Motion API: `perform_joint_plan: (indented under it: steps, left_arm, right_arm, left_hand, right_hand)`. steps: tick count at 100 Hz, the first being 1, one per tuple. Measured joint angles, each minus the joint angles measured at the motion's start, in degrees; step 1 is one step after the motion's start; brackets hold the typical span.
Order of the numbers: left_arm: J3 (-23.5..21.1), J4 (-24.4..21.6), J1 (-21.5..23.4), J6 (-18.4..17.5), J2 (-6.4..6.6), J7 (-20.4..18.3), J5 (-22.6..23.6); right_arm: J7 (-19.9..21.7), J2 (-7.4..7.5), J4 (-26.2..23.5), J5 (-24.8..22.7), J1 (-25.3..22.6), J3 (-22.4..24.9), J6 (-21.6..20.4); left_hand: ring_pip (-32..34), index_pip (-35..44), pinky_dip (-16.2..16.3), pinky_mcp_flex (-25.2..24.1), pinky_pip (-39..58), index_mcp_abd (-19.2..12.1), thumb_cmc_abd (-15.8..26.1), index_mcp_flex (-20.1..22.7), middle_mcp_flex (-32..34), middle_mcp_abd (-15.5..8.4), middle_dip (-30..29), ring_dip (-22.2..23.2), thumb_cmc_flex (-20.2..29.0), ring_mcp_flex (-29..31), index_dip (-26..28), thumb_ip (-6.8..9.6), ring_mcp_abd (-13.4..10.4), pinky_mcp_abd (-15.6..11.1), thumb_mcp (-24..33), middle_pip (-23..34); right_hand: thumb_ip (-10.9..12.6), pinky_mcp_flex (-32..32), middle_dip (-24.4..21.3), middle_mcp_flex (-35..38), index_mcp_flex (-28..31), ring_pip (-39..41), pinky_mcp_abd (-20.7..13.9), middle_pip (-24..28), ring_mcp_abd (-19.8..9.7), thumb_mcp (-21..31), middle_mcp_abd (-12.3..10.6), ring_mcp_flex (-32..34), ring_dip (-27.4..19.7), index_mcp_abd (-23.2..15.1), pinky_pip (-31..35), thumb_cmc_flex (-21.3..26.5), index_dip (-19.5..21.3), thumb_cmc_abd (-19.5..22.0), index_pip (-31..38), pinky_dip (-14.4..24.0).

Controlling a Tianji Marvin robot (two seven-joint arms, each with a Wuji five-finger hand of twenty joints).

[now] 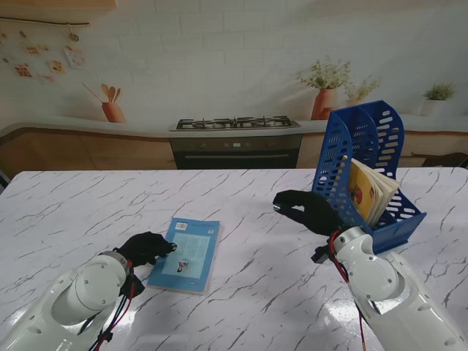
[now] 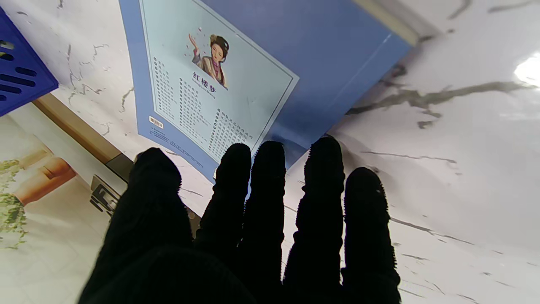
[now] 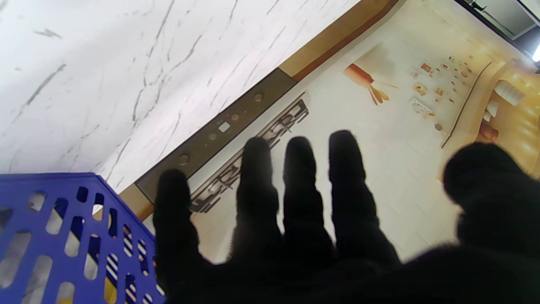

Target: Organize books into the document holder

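Note:
A thin blue book (image 1: 187,253) lies flat on the marble table in front of my left arm; the left wrist view shows its cover (image 2: 219,80) with a drawn figure. My left hand (image 1: 145,248) sits at the book's left edge, fingers spread and open, fingertips (image 2: 270,156) at the cover's rim. The blue document holder (image 1: 369,172) stands at the right with a yellow-covered book (image 1: 368,191) leaning inside. My right hand (image 1: 307,209) hovers open just left of the holder, holding nothing; its fingers (image 3: 295,169) are spread beside the holder's slotted wall (image 3: 63,236).
The white marble table (image 1: 256,292) stretches across the view. Behind its far edge is a kitchen backdrop with a stove (image 1: 235,124) and potted plants (image 1: 326,84).

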Motion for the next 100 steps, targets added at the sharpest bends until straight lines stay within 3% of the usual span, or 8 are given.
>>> perform_joint_plan:
  steps: [31, 51, 73, 100]
  left_arm:
    - [2.18, 1.72, -2.39, -1.22, -0.44, 0.32, -0.86]
    - [6.45, 4.87, -6.21, -3.75, -0.36, 0.80, -4.05]
    - [9.52, 6.74, -9.23, -4.39, -1.02, 1.07, -6.62]
    - [14.22, 9.42, -13.04, -5.60, -2.11, 3.53, -11.32]
  right_arm:
    - [1.87, 0.15, 1.92, 1.22, 0.83, -0.71, -0.24]
    - [2.05, 0.18, 1.95, 1.25, 0.75, -0.52, -0.08]
    - [3.60, 0.44, 2.23, 1.68, 0.83, -0.47, -0.11]
    - [5.24, 0.74, 3.31, 1.83, 1.14, -0.41, 0.68]
  left_hand:
    - [-0.37, 1.75, 1.26, -1.80, 1.74, 0.03, -0.04, 0.00, -0.15, 0.77, 0.20, 0.32, 0.59, -0.03, 0.66, 0.00, 0.31, 0.01, 0.00, -0.65]
    - [2.28, 3.18, 2.27, 0.88, 3.78, 0.07, -1.26, 0.96, 0.20, 0.78, 1.30, 2.50, 0.59, 0.63, 0.73, 0.00, 0.46, 0.15, 0.00, 0.82]
    - [3.03, 3.74, 3.33, 3.39, 5.65, 0.83, -1.29, 2.72, 2.52, 3.11, 0.80, 3.28, 1.16, 2.13, 0.73, 0.00, 1.12, 0.67, 0.06, 0.60]
    - [5.04, 3.82, 3.37, 4.08, 6.48, 1.56, -1.29, 3.30, 2.58, 3.57, 0.81, 4.17, 1.16, 2.74, 0.71, 0.00, 1.34, 0.71, 0.06, 0.60]
  right_hand:
    - [0.00, -0.02, -0.01, 0.00, 0.00, 0.00, 0.00, 0.00, 0.00, -0.01, -0.01, 0.00, 0.00, 0.00, -0.01, 0.00, 0.00, 0.02, 0.00, -0.07]
    - [0.00, -0.04, -0.01, 0.00, 0.00, 0.00, 0.00, 0.00, 0.00, -0.04, -0.01, 0.00, 0.00, 0.00, -0.01, 0.04, 0.00, 0.80, 0.00, -0.12]
    - [0.00, -0.04, -0.01, 0.00, 0.00, 0.00, 0.00, 0.00, 0.00, -0.57, -0.01, 0.00, 0.00, 0.00, -0.01, 0.72, 0.00, 1.26, 0.00, -0.13]
    - [0.00, -0.04, -0.01, 0.00, 0.00, 0.00, 0.00, -0.01, 0.00, -0.59, -0.01, 0.00, 0.00, 0.00, -0.01, 0.76, 0.00, 1.38, 0.00, -0.14]
